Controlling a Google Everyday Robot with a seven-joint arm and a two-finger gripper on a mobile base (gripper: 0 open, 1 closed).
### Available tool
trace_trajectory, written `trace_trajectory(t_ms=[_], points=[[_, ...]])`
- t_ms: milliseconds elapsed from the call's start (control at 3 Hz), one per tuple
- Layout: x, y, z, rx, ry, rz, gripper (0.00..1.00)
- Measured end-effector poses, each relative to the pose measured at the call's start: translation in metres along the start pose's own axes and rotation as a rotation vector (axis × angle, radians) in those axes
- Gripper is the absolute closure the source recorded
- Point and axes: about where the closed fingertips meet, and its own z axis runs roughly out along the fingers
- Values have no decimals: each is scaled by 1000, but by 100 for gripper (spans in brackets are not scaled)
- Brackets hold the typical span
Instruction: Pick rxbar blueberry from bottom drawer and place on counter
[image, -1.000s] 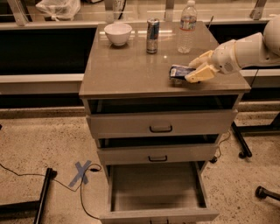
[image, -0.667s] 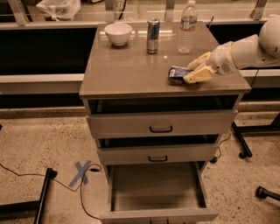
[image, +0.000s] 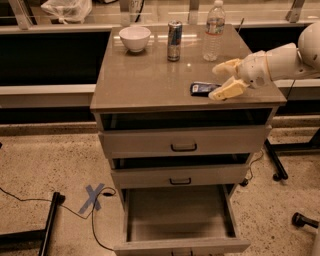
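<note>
Starting at the left, the white bowl (image: 136, 37) sat at the back of the worktop (image: 145, 75). Next came the slim can (image: 174, 33) and then the water bottle (image: 214, 30), all standing where they had stood a second earlier. Below them the bottom drawer (image: 176, 212) was pulled out, its grey floor bare.

Further right, near the front edge of the worktop, the rxbar blueberry (image: 201, 89) lay flat on the surface. The gripper (image: 214, 82) was at the bar's right end, reaching in from the right, and this was where the change lay. A second before, its fingers had been closed about the bar. Now they were spread wide, one raised above the bar and the other low beside its right end (whether that lower finger touched the wrapper we could not tell). The gripper held nothing.

We judged that the bar had been let go and the placing was in effect done. What remained was for the arm to draw back without dragging the wrapper towards the nearby edge.
</note>
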Motion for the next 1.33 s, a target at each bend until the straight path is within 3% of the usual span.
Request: trace_trajectory(t_ms=[333, 1000, 1333], points=[[-5, 9, -8, -53, -27, -47, 0], [3, 44, -69, -84, -16, -4, 0], [6, 49, -74, -91, -15, 2, 0]])
